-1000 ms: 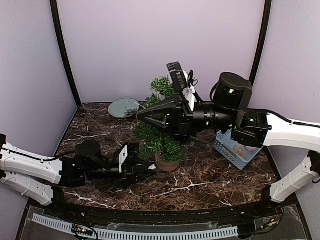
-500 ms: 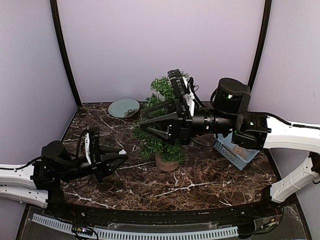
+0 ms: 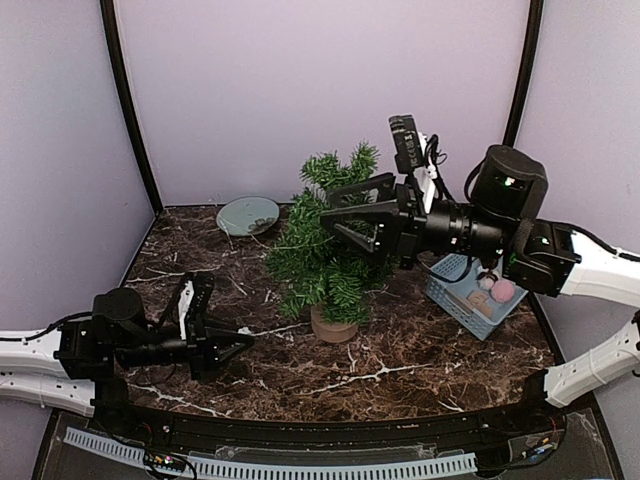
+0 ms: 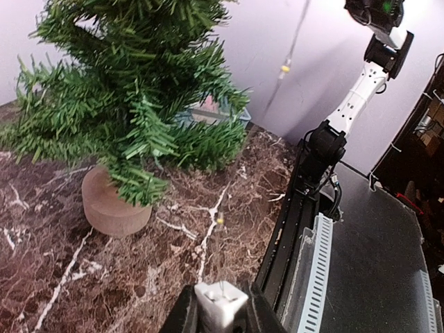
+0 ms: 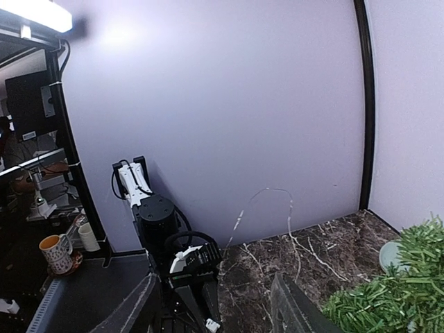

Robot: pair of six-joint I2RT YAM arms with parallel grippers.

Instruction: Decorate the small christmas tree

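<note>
Two grippers are working by the small christmas tree (image 3: 322, 262) mid-tabletop: right gripper (image 3: 333, 217) hanging released, left gripper (image 3: 246, 341) clenching a small white block.

The small christmas tree (image 3: 320, 255) stands on the table (image 3: 400, 365); basket (image 3: 458, 305) to its right, seemingly a dish (image 3: 232, 216) behind-left.

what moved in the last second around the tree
The right gripper opened and drew back from the tree, going to the right; whether it let anything go is not clear. The left gripper pulled away from the foot of the tree, back toward the left. The tree, the dish and the basket stayed where they were.
</note>
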